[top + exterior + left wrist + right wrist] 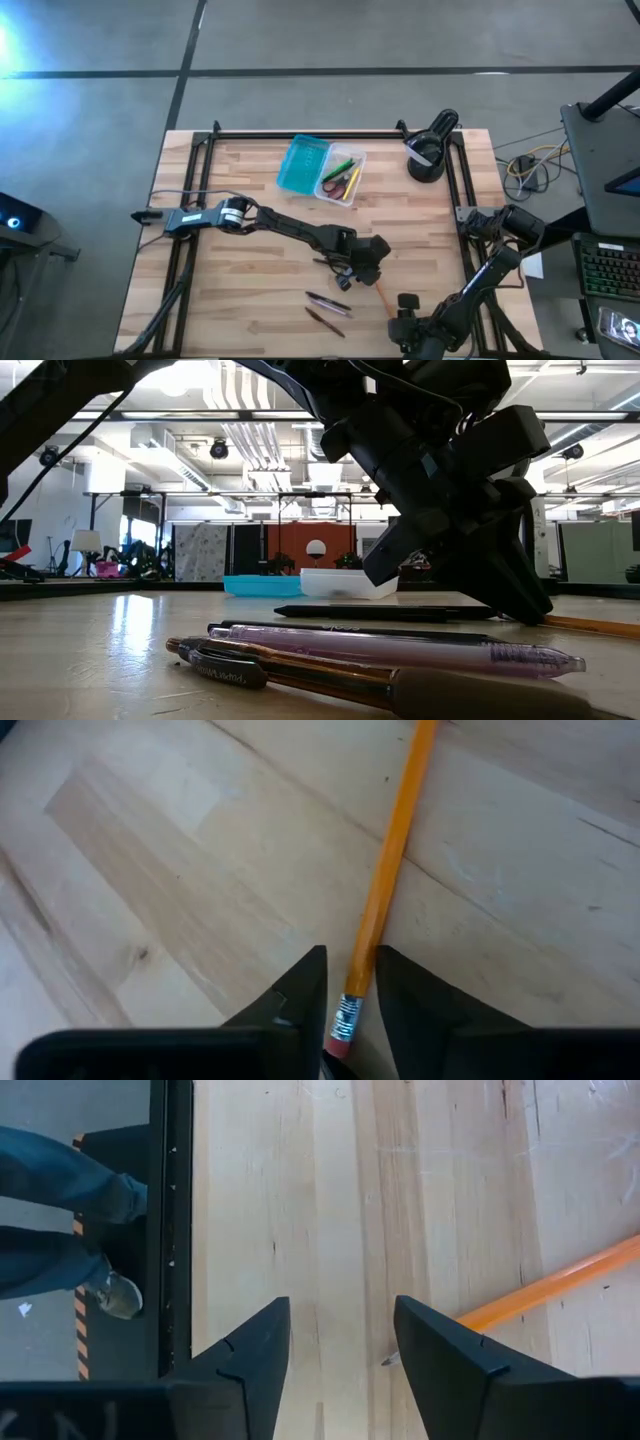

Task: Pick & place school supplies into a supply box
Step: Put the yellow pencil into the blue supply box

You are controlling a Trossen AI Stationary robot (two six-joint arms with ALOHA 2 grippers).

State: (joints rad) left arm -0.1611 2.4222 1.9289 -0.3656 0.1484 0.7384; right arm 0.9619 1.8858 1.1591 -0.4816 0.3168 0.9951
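The left gripper (350, 982) straddles the eraser end of the orange pencil (392, 855), fingers narrowly spread, the pencil flat on the worktop (170, 870). Risk: an end grip may let it pivot or slip. The right gripper (340, 1342) (spread, empty) waits near its tip.

Left arm reaches from desk's left edge across to centre, elbow low, wrist bent down. Left tool (372, 268) near desk surface, fingers (300, 985) slightly apart, straddling eraser end of pencil (385, 885), not visibly clamping it. Right arm folded at desk's right edge, forearm running back toward near edge. Right tool (404, 305) low over desk at near edge, fingers (250, 1345) partly open, nothing between them.
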